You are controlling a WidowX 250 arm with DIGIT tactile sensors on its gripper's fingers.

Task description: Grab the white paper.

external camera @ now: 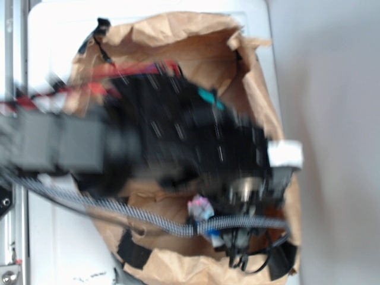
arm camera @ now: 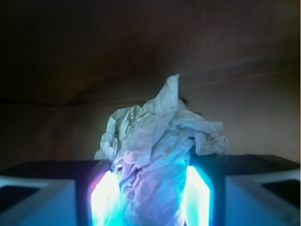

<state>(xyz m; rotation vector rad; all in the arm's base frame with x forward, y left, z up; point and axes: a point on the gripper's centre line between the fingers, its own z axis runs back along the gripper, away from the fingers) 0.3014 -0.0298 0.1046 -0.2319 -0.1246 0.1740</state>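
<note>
Wrist view: the crumpled off-white, wrinkled paper wad (arm camera: 160, 150) is seen sitting between the 2 glowing blue-white finger pads (arm camera: 106, 200) of the black gripper (arm camera: 150, 202). Both pads press against the wad's lower flanks with no gap visible, so the jaws are judged closed on the paper. The upper half of the wad bulges out above the pads and ends in a loose peak.

Exterior view: heavy motion blur. The black robot arm (external camera: 178, 136) is seen reaching into the large brown paper bag (external camera: 255, 95) edged with black tape. The wad itself can be picked out there; it shows beside the gripper. It is inside the bag, at the gripper end, with the brown wall behind it in the wrist view. The small pink-and-white item (external camera: 200, 208) is the wad, tinted by the finger lights.

Handling, as judgement:
- Very light; load on the arm is negligible.
- Soft and compressible; it gives under squeeze, so a firm closure is tolerated.
- Not fragile, not slippery; creases give the pads purchase.
- Best hold is across the dense lower-middle bulk, as now. The loose top flap is to be avoided, since it would unfold or tear away.
- Main risk: a hold on outer folds only, with the wad slipping out on lift.
</note>
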